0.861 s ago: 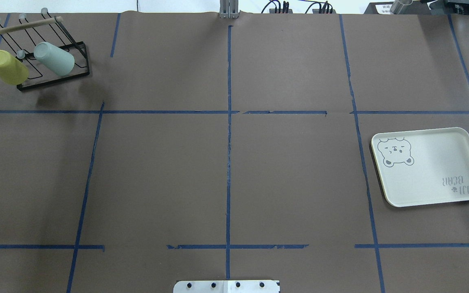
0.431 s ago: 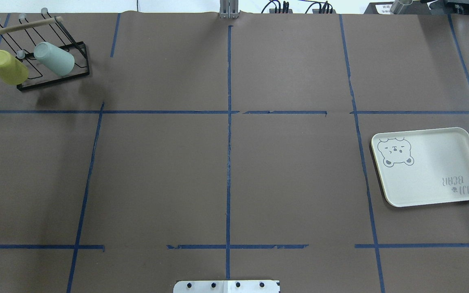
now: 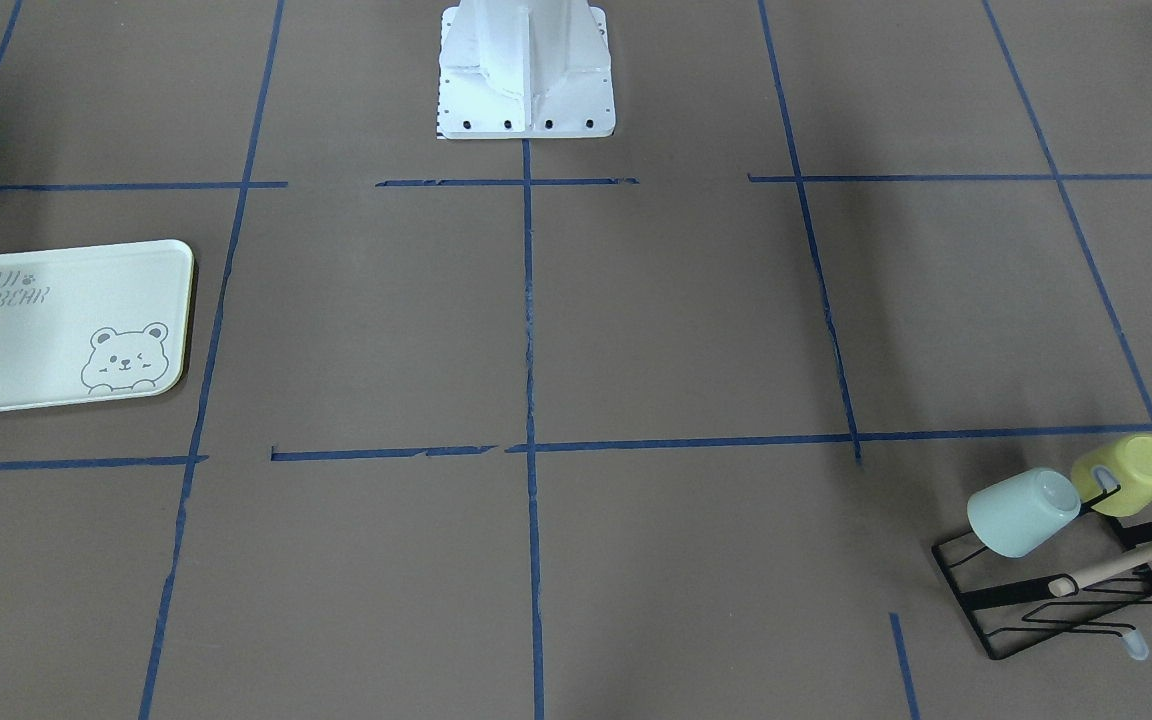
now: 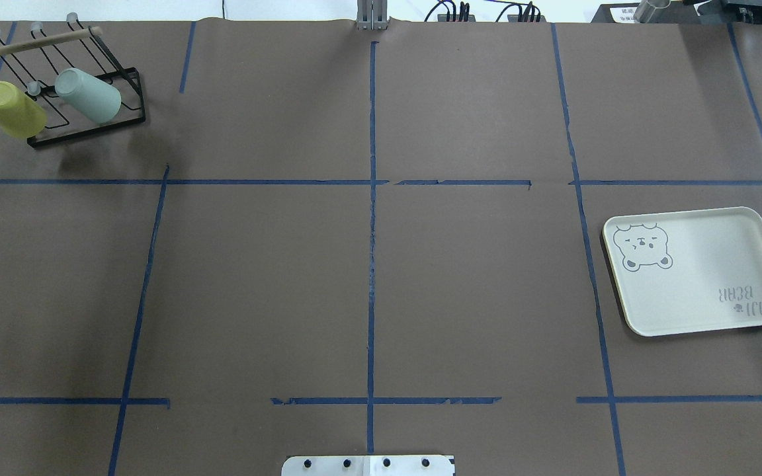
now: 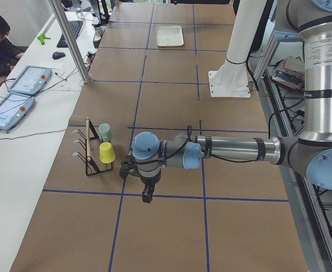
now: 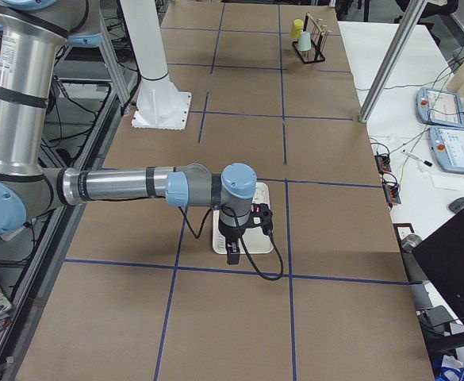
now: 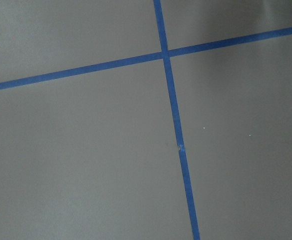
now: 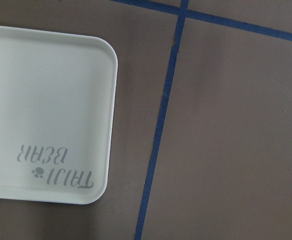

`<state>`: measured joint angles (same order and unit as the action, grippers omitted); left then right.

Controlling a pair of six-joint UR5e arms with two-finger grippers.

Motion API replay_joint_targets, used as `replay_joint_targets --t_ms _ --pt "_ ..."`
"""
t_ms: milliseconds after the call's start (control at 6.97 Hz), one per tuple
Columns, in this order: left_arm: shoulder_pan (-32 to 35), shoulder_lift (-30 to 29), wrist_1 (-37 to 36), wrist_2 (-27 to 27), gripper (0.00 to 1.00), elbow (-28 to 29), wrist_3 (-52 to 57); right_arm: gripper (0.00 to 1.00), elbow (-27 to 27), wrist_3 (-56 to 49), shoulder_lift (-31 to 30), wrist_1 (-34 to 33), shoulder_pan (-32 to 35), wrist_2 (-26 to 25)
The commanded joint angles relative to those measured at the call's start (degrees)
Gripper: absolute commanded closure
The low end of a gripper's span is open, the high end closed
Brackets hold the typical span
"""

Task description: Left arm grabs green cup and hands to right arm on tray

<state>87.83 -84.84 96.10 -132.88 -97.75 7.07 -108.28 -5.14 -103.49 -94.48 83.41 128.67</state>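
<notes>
The green cup (image 4: 88, 96) hung tilted on the rack (image 4: 90, 130) — untouched. The left gripper (image 5: 146, 196) hovered nearby and the right gripper (image 6: 232, 255) beside the tray (image 4: 705, 264) to receive it — jaw openings could not be told.

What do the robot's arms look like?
The left arm and right arm are shiny silver tubes with pale blue round joint caps. Black cables run to the small black left claw and right claw.

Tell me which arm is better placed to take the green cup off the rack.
Left. The left arm hangs close beside the rack that holds the green cup. The right arm is beside the tray, at the table's opposite end.
</notes>
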Motion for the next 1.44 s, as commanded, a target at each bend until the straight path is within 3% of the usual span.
replay_joint_targets --t_ms 0,144,431,861,1005,1292 --pt "-0.2 -3.6 8.6 0.2 0.00 2.2 -0.2 0.00 0.2 0.0 0.2 0.0 0.0 0.0" --pt "-0.6 -7.2 8.9 0.1 0.00 4.0 -0.2 0.00 0.4 0.0 0.3 0.0 0.0 0.0" --pt "-0.7 -7.9 13.6 0.1 0.00 5.3 -2.1 0.00 0.1 0.0 0.3 0.0 0.0 0.0" --pt "-6.3 -9.8 32.3 0.3 0.00 5.8 -36.8 0.00 0.1 0.0 0.6 0.0 0.0 0.0" --pt "-9.0 -11.9 34.8 2.6 0.00 5.7 -44.8 0.00 0.0 0.0 0.6 0.0 0.0 0.0" --pt "-16.5 -15.6 35.1 15.8 0.00 5.0 -56.1 0.00 0.0 0.0 0.7 0.0 0.0 0.0"
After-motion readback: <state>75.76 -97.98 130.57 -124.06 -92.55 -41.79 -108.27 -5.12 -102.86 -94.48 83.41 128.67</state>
